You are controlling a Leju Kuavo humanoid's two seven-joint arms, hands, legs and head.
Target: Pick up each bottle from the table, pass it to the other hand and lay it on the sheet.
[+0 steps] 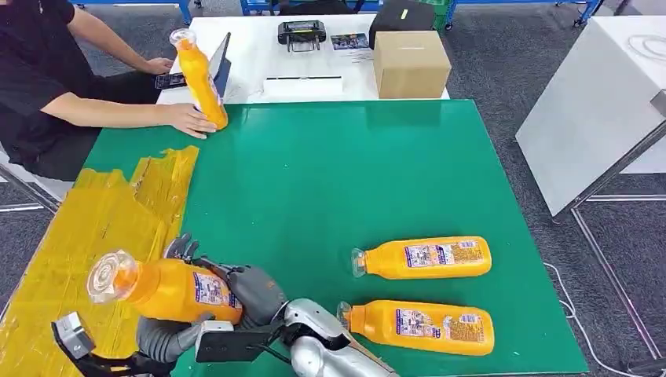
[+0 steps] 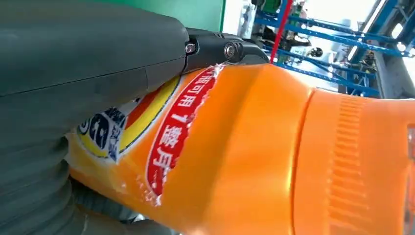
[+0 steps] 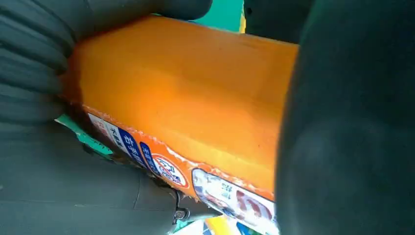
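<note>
Both hands are at one orange bottle (image 1: 169, 289): the left hand (image 1: 161, 336) open under it, the right hand (image 1: 251, 292) gripping it at its base. Two more bottles (image 1: 424, 258) are lying to the right of the hands.

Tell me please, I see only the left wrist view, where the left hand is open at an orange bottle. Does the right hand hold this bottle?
Observer: Yes, the right hand grips the held bottle near its base, while the left hand is still open.
Operator: How many bottles wait on the table?
Observer: Two lie on the green table: a farther bottle and a nearer bottle.
Operator: Is anybody near?
Observer: A person's hand steadies a fourth bottle at the far corner.
</note>
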